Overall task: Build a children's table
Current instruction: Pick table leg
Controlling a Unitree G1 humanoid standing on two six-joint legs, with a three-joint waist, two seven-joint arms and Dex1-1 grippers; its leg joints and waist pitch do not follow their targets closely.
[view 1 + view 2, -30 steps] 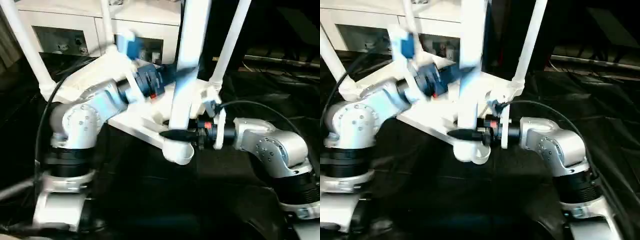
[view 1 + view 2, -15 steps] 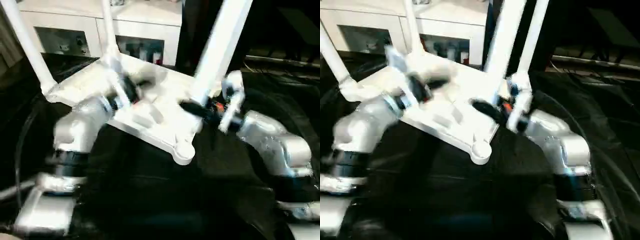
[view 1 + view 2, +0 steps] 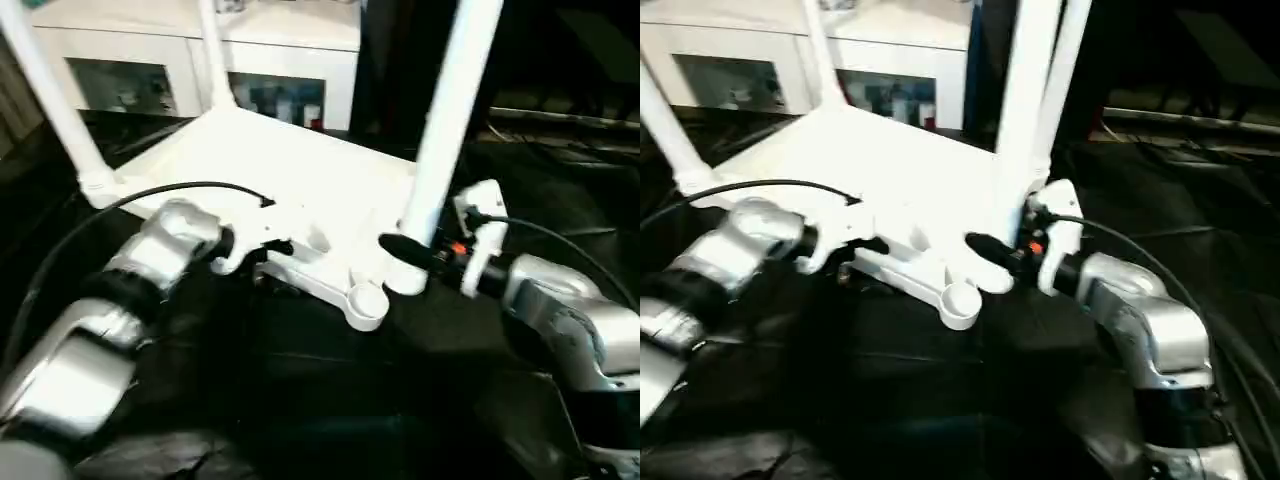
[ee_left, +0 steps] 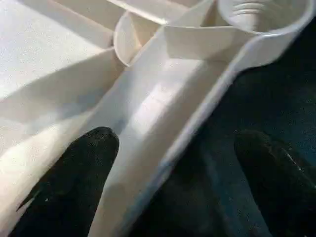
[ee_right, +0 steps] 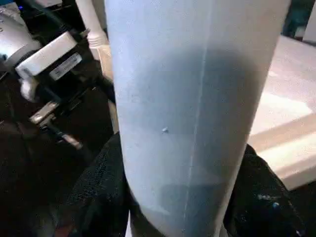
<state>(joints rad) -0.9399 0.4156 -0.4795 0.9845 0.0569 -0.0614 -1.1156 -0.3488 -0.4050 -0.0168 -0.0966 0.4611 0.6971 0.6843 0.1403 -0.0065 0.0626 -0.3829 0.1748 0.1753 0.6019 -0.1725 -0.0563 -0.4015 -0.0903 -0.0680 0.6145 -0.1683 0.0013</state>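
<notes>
The white tabletop (image 3: 280, 160) lies upside down on black cloth, ribs up. One leg (image 3: 45, 90) stands in its far left corner and another leg (image 3: 212, 55) in the back corner. A third leg (image 3: 1072, 60) rises at the right corner. The near corner socket (image 3: 366, 298) is empty, and its threaded post (image 4: 247, 10) shows in the left wrist view. My right gripper (image 3: 405, 250) is shut on a fourth leg (image 3: 445, 140), held upright just right of that socket. My left gripper (image 4: 177, 143) is open, and its fingers (image 4: 84, 168) straddle the tabletop's near rim.
A white glass-door cabinet (image 3: 150, 60) stands close behind the tabletop. Black cloth (image 3: 300, 400) covers the ground in front. Cables (image 3: 560, 125) lie on the right. A black cable (image 3: 150, 190) arcs over my left forearm.
The held leg has moved right with my right gripper. My left gripper has let go higher up, opened, and dropped to the tabletop's near rim.
</notes>
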